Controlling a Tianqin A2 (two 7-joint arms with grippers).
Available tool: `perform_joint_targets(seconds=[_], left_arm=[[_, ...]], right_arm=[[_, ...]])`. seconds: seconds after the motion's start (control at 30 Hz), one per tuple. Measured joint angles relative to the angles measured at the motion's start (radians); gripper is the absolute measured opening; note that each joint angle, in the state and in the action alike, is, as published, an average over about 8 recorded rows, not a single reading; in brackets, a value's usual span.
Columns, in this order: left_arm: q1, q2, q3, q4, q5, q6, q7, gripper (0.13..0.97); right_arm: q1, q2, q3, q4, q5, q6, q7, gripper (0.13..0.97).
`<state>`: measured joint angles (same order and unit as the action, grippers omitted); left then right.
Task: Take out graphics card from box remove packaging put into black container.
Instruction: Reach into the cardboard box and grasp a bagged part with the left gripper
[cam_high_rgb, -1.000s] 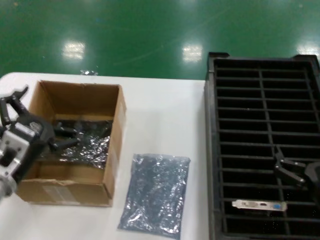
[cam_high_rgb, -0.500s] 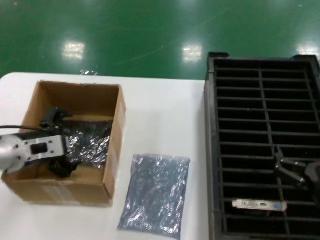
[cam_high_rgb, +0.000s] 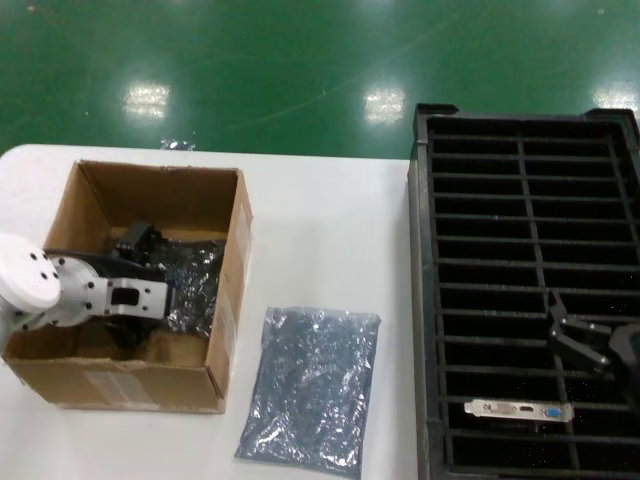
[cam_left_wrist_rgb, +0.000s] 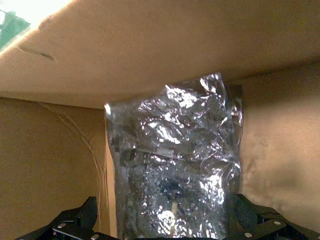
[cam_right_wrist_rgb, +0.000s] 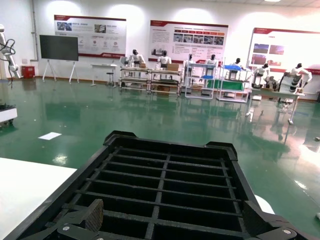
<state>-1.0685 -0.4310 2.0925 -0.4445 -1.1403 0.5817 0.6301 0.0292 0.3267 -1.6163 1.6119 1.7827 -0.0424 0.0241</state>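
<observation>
The brown box stands at the table's left. Inside it lies a crinkly bag of packaging, with a dark board faintly showing through the plastic. My left gripper is down inside the box, open, one finger on each side of the bag and not closed on it. A graphics card with its silver bracket sits in a near slot of the black container. My right gripper hovers open above the container's ribs, holding nothing.
A second, flat bag lies on the white table between box and container. The box wall is close ahead of the left gripper. Green floor lies beyond the table's far edge.
My left arm has swung from the box's left edge into the box, and its gripper now straddles the bag. The right arm has stayed put.
</observation>
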Motion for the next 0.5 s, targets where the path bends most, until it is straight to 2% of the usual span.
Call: perform_joint_targets(seconds=[0.13, 0.23, 0.33, 0.5], left_arm=[[-0.036, 0.039, -0.023, 0.117, -0.048, -0.041, 0.133, 0.966], [-0.043, 0.049, -0.037, 0.15, -0.077, -0.058, 0.198, 0.963], [-0.025, 0.038, -0.038, 0.12, -0.084, -0.058, 0.206, 0.96], [0.029, -0.003, -0.021, 0.005, -0.065, -0.043, 0.151, 0.942]], right_arm=[[0.0, 0.0, 0.0, 0.0, 0.0, 0.0, 0.0, 0.966], [0.0, 0.0, 0.0, 0.0, 0.0, 0.0, 0.0, 0.966], [0.0, 0.0, 0.0, 0.0, 0.0, 0.0, 0.0, 0.966], [0.0, 0.0, 0.0, 0.0, 0.0, 0.0, 0.0, 0.966]])
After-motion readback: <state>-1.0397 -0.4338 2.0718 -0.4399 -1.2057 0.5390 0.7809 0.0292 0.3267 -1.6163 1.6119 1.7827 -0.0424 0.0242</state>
